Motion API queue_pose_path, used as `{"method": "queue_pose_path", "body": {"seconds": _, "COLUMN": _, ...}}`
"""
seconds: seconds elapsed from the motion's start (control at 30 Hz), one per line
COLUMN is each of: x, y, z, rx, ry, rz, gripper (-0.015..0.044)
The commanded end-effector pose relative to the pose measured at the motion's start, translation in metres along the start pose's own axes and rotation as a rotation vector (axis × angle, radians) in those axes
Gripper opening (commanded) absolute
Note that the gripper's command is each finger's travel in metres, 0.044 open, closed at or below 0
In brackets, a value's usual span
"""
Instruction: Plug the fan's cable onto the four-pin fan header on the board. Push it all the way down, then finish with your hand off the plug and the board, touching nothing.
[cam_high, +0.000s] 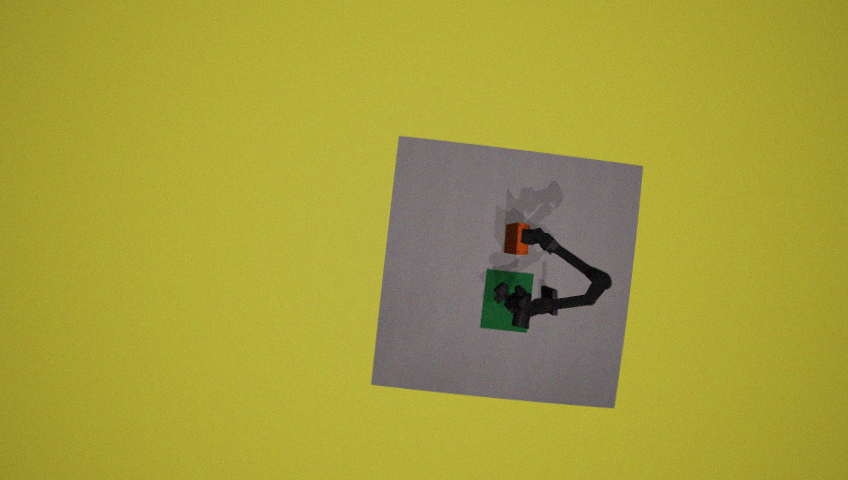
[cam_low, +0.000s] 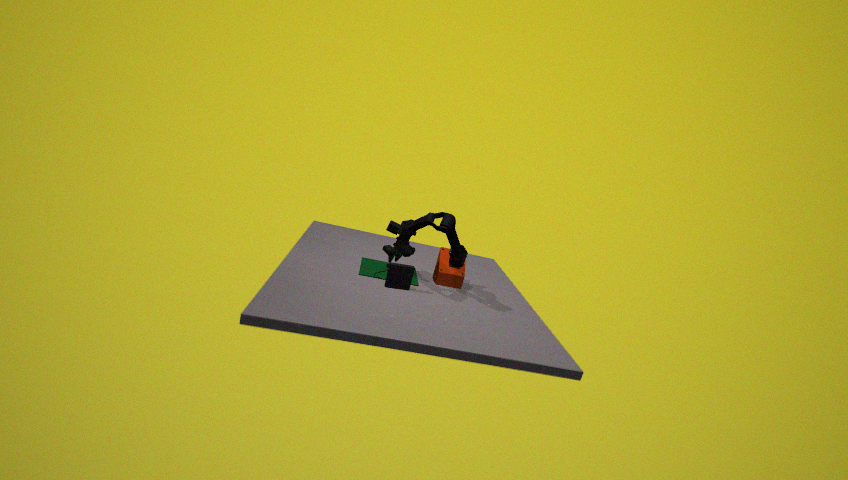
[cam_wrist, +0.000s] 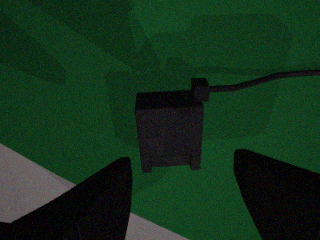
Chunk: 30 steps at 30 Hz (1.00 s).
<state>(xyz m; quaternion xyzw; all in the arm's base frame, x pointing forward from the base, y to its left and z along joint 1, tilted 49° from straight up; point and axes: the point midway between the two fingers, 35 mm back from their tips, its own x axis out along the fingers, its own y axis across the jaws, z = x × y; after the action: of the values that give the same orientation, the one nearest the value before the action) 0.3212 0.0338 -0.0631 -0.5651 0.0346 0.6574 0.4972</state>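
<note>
The green board (cam_high: 490, 318) (cam_low: 370, 267) (cam_wrist: 280, 145) lies on the table. The dark plug (cam_wrist: 170, 130) is over the board in the wrist view, its cable (cam_wrist: 260, 82) running off to the right. The black fan (cam_high: 546, 292) (cam_low: 399, 277) stands upright beside the board. My gripper (cam_high: 510, 292) (cam_low: 395, 256) (cam_wrist: 183, 164) is partly open and empty, above the board. Its fingertips show left and right of the plug's lower end in the wrist view; the height gap is hard to tell. The four-pin header is not seen; the arm hides that part of the board in the top view.
The arm's orange base block (cam_high: 516, 239) (cam_low: 449, 270) stands on the grey table (cam_high: 440, 356) (cam_low: 357, 315) near the board. The arm bends round above the fan, which is close to the board's edge.
</note>
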Motion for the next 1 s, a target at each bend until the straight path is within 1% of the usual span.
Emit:
{"method": "queue_pose_path", "body": {"seconds": 0.0, "x": 0.009, "y": 0.003, "z": 0.005, "rx": 0.011, "ry": -0.012, "rz": 0.004, "gripper": 0.021}}
{"method": "queue_pose_path", "body": {"seconds": 0.5, "x": 0.032, "y": 0.004, "z": 0.012, "rx": 0.011, "ry": -0.013, "rz": 0.002, "gripper": 0.021}}
{"method": "queue_pose_path", "body": {"seconds": 0.8, "x": 0.033, "y": 0.004, "z": 0.012, "rx": 0.011, "ry": -0.014, "rz": 0.002, "gripper": 0.021}}
{"method": "queue_pose_path", "body": {"seconds": 0.97, "x": 0.032, "y": 0.002, "z": 0.01, "rx": 0.005, "ry": -0.008, "rz": 0.002, "gripper": 0.0079}}
